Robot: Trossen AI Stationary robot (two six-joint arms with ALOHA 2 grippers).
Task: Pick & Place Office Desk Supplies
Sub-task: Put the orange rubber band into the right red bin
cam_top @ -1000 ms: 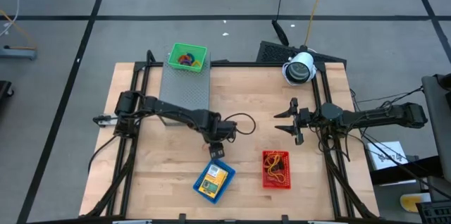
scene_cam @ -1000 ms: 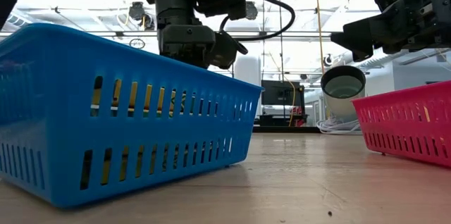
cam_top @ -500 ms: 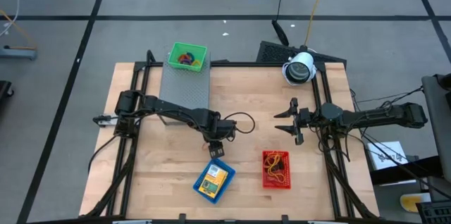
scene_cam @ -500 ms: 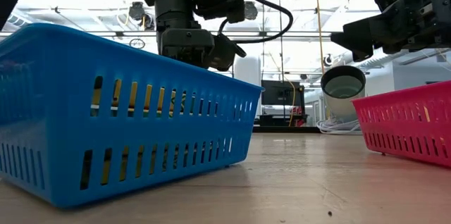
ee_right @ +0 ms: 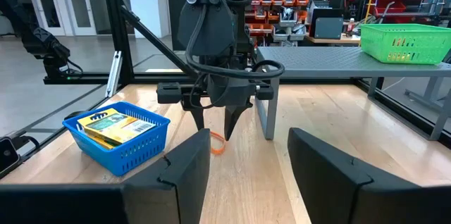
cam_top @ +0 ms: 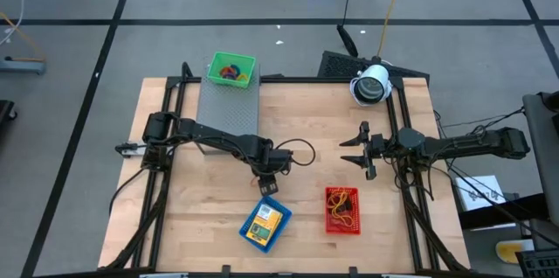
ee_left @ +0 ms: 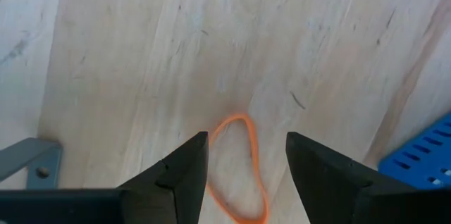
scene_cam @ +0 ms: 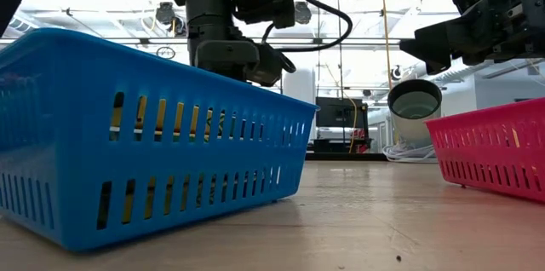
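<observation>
High view: the left gripper (cam_top: 267,184) points down over bare wood just behind the blue basket (cam_top: 265,224), which holds yellow packets (cam_top: 263,222) and sits near the front table edge (cam_top: 288,267). The red basket (cam_top: 342,210) with rubber bands lies to its right, with open wood between the 2. The right gripper (cam_top: 356,149) waits above the table's centre-right, well apart from both baskets. The grey perforated box (cam_top: 231,107) occupies the rear left, carrying a green basket (cam_top: 232,71) at its far end.

Low view: the blue basket (scene_cam: 145,130) fills the left foreground, the left gripper (scene_cam: 243,60) directly behind its rim. The red basket (scene_cam: 494,147) stands at the right; clear tabletop separates them.

Left wrist view: the fingers (ee_left: 184,169) are spread, straddling an orange rubber-band loop (ee_left: 239,168) lying flat on the wood. A blue basket corner (ee_left: 423,155) is nearby.

Right wrist view: the right fingers (ee_right: 186,164) are spread and hold nothing. The left gripper (ee_right: 215,120) hangs tip-down above the orange loop (ee_right: 217,144), beside the box's leg (ee_right: 267,115).
</observation>
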